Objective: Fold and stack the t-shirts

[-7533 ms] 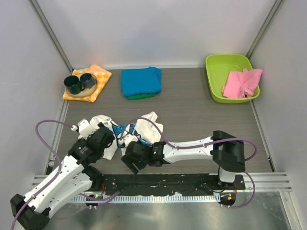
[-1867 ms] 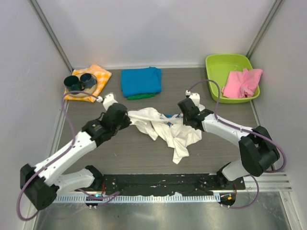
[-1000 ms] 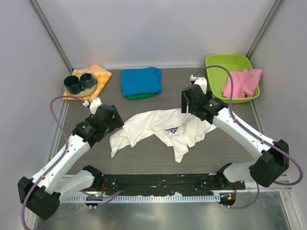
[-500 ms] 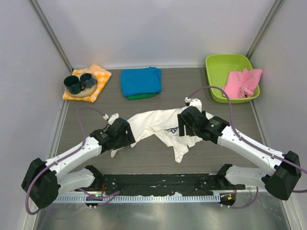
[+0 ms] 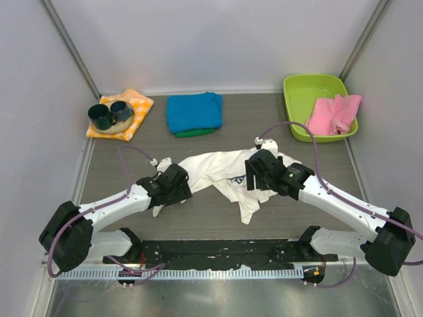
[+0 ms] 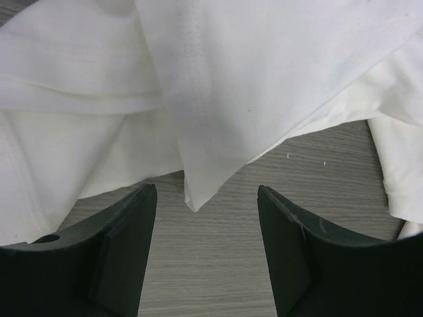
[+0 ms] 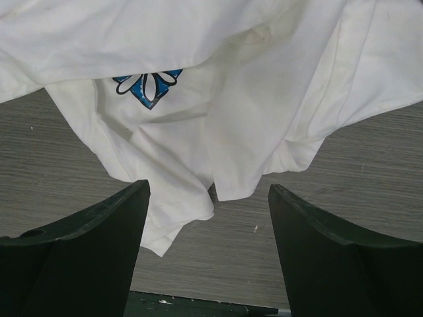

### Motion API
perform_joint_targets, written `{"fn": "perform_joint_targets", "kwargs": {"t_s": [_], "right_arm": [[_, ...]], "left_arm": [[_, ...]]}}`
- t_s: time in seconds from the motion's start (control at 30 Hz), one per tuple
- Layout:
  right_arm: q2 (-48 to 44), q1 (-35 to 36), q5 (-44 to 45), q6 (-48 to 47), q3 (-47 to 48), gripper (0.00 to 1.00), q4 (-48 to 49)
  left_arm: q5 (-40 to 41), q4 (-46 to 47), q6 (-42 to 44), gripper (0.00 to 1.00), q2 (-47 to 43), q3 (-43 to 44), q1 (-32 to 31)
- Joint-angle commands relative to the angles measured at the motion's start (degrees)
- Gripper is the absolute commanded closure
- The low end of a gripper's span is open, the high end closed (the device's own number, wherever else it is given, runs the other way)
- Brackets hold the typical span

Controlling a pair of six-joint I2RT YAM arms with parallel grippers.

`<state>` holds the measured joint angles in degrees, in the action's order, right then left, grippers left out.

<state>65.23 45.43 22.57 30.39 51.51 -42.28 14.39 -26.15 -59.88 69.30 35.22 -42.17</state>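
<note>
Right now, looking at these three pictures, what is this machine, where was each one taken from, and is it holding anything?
These are two robot arms bolted at the near edge of a table. The big picture looks down from above and behind them. The other two come from a small camera on each wrist, so the black shapes at the bottom are that arm's own claw. A crumpled white t-shirt with a blue daisy print lies in the middle. The left claw and right claw hang over its edges, both open, holding nothing. At the back lie a folded blue t-shirt on a green t-shirt, a checked cloth with two dark cups, and a green tray holding a pink cloth.
</note>
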Motion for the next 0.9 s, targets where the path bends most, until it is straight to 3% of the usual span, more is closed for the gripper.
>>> {"fn": "perform_joint_targets", "kwargs": {"t_s": [0.0, 0.13, 0.27, 0.5, 0.57, 0.73, 0.87], "right_arm": [[-2.04, 0.36, 0.11, 1.16, -0.44, 0.22, 2.03], [-2.65, 0.36, 0.55, 1.16, -0.7, 0.22, 2.03], [-2.83, 0.36, 0.72, 1.16, -1.32, 0.23, 2.03], [-3.27, 0.36, 1.51, 1.68, -2.46, 0.23, 1.68], [-3.44, 0.27, 1.78, 2.39, -2.81, 0.23, 1.24], [-3.62, 0.36, 1.78, 5.2, -4.66, 0.25, -0.43], [-3.45, 0.27, 1.34, 7.22, -6.33, 0.26, -0.61]], "left_arm": [[4.06, 2.6, -0.77, 0.35, 1.45, 1.51, -0.19], [6.17, 3.21, -0.68, 0.49, 2.42, 1.87, -0.19], [6.26, 4.09, -0.77, 0.76, 3.39, 2.13, -0.19], [5.56, 5.15, -0.5, 0.87, 4.44, 2.57, -0.19], [5.73, 4.71, -0.24, 0.99, 4.09, 2.83, -0.19], [12.05, 0.76, 1.07, 1.0, -2.31, 4.68, 0.59], [11.71, -3.72, 4.85, 1.0, -7.15, 7.84, 6.83]]}}
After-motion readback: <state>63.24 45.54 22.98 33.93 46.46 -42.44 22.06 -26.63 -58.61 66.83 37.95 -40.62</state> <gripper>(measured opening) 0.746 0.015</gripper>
